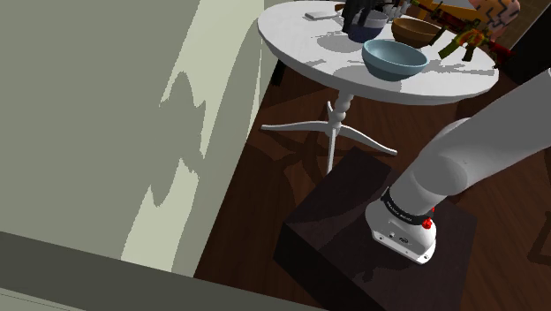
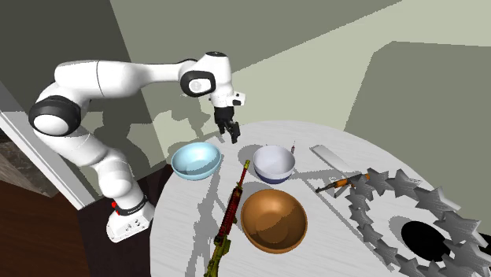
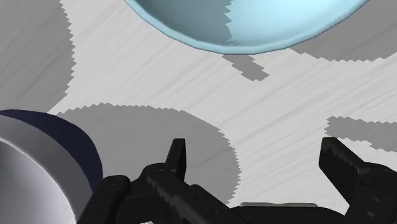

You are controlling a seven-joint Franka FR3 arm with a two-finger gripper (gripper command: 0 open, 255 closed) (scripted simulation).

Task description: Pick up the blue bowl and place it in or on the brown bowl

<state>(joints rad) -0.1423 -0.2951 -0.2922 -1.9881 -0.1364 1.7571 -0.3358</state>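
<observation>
Pincer (image 2: 231,132) hovers over the round white desk (image 2: 181,228), its fingers (image 3: 178,156) spread apart and grasping nothing. Just beyond them the light blue bowl (image 2: 196,160) sits upright on the desk, beside a white bowl with a dark outside (image 2: 274,163). Set apart from both, the brown bowl (image 2: 273,220) rests lower in the second exterior view.

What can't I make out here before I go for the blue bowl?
Wrist view: the blue bowl runs off the top edge, ahead of the open gripper; its far rim is unseen.
Shoulder view: the gripper blends into the dark-sided bowl at the top edge; their gap is unreadable.
Second exterior view: the toy rifle runs off the bottom edge, the star ring off the right.
</observation>
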